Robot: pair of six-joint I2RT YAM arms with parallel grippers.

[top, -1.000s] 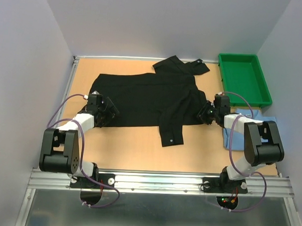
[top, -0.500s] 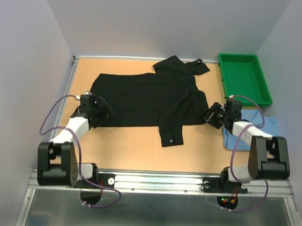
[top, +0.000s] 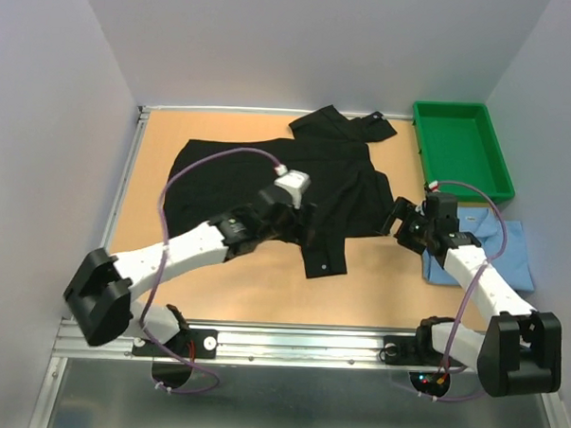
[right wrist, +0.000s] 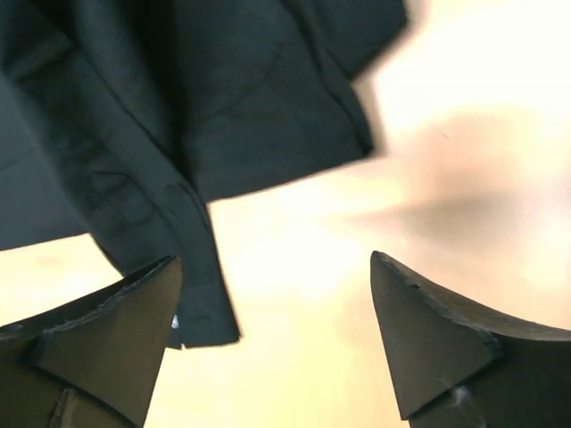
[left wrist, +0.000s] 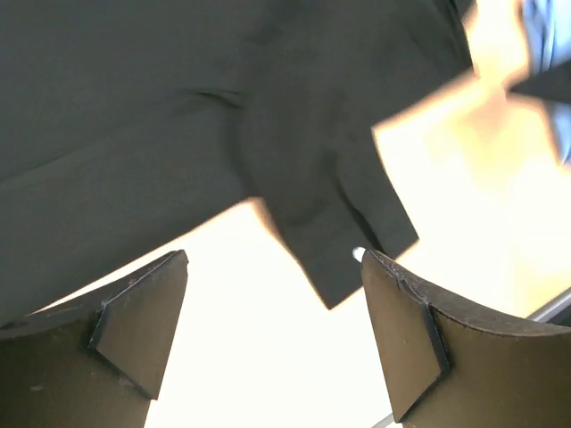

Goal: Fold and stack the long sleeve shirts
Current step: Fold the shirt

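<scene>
Top external view, contents of tan surface [top: 245, 279]:
- Black shirt [top: 268, 180]: soft matte cloth, spread flat at centre, collar toward 3 o'clock, sleeve [top: 323, 258] trailing toward 6 o'clock. Bare board along its near edge.
- Light blue shirt [top: 513, 250]: smooth cloth at 4 o'clock, partly under the right arm.
- Green tray [top: 438, 145]: rigid plastic, rectangular, at 2 o'clock.
- Left hand [top: 302, 222]: above the black shirt's near edge, fingers wide, empty.
- Right hand [top: 399, 224]: just beside the black shirt's 3 o'clock edge, fingers wide, empty.

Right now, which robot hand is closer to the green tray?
The right one. The right gripper sits by the near left corner of the green tray, beside the black shirt. The left gripper is farther away, over the middle of that shirt.
</scene>
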